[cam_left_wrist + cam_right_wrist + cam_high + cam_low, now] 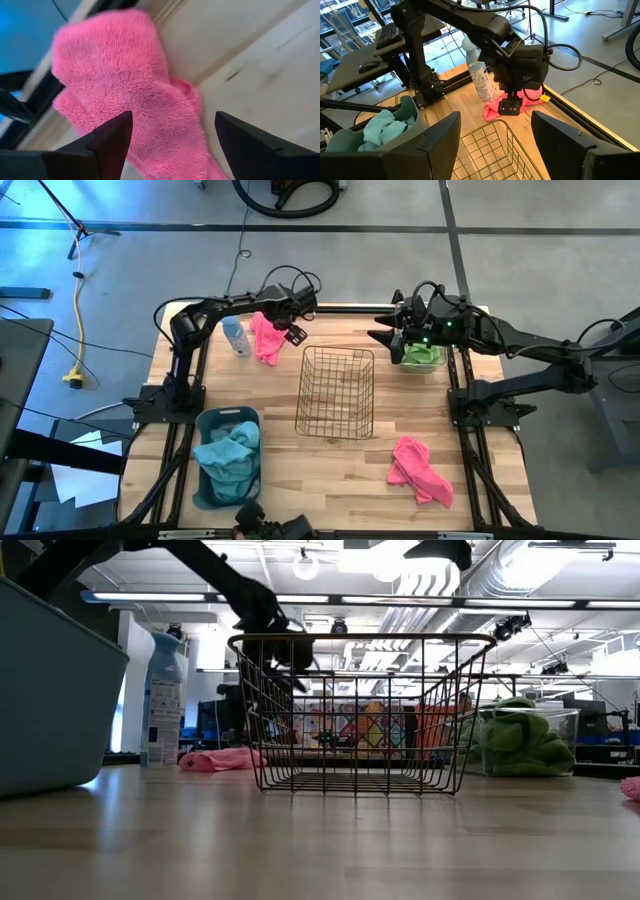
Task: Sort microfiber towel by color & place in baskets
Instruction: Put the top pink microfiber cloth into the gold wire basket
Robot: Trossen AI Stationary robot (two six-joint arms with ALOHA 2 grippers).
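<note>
At the table's eleven o'clock corner, seen from above, a crumpled pink microfiber towel (266, 337) lies flat on the pale wooden table (330, 470), just beside a pale blue spray bottle (236, 337). The left pincer (295, 332) hangs directly over it, fingers spread wide and holding nothing; its wrist view shows the fluffy pile between the two dark fingers (112, 137).

This cloth looks light, limp and not slippery, so it should bunch and drape rather than hold any shape. A raised fold near the middle is likely the best place to pinch: an edge could slide out or leave a long tail dragging against the bottle.

A second pink microfiber towel (420, 470) lies near five o'clock, well apart. The tall copper-brown wire mesh basket (337, 392) stands empty at the centre. The grey-blue rectangular plastic tub (203, 480) at seven o'clock holds teal cloths, and the small clear plastic bin (438, 366) at one o'clock holds green ones.

The right pincer (385, 335) waits by the clear bin, fingers apart and empty.
</note>
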